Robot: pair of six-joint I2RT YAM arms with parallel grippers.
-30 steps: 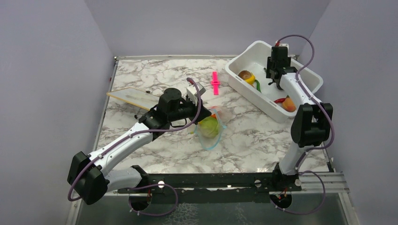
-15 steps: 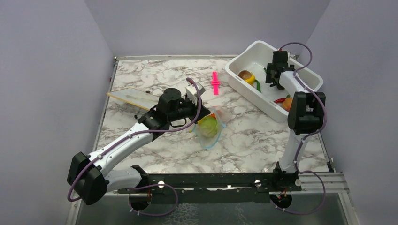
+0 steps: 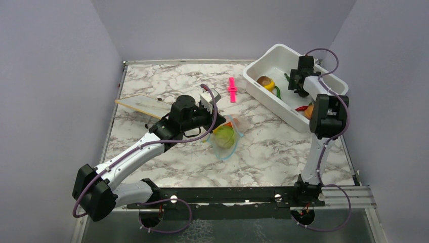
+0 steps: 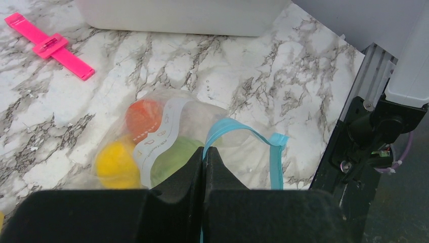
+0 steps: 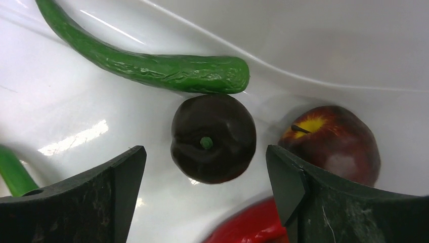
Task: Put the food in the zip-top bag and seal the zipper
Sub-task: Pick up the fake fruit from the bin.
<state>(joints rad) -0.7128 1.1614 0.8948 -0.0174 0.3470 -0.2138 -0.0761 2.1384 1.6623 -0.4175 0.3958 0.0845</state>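
The clear zip-top bag (image 3: 226, 137) lies mid-table with a green ball (image 4: 172, 157), a yellow piece (image 4: 115, 163) and an orange piece (image 4: 143, 115) inside. My left gripper (image 4: 204, 151) is shut on the bag's light blue zipper (image 4: 238, 129) and holds the mouth up. My right gripper (image 5: 205, 162) is open inside the white tub (image 3: 263, 95), just above a dark brown fruit (image 5: 213, 137) that sits between its fingers. A long green pepper (image 5: 152, 68) lies beyond it, a dark red apple (image 5: 334, 143) to the right, and a red piece (image 5: 248, 230) below.
A bright pink clip (image 3: 231, 89) lies left of the tub. A flat pale yellowish board (image 3: 141, 105) lies at the table's left. The tub also holds a yellow-brown fruit (image 3: 265, 82) and an orange piece (image 3: 309, 111).
My right gripper has moved toward the tub's far right end and lower, over the dark brown fruit. The left arm and the bag have not moved.
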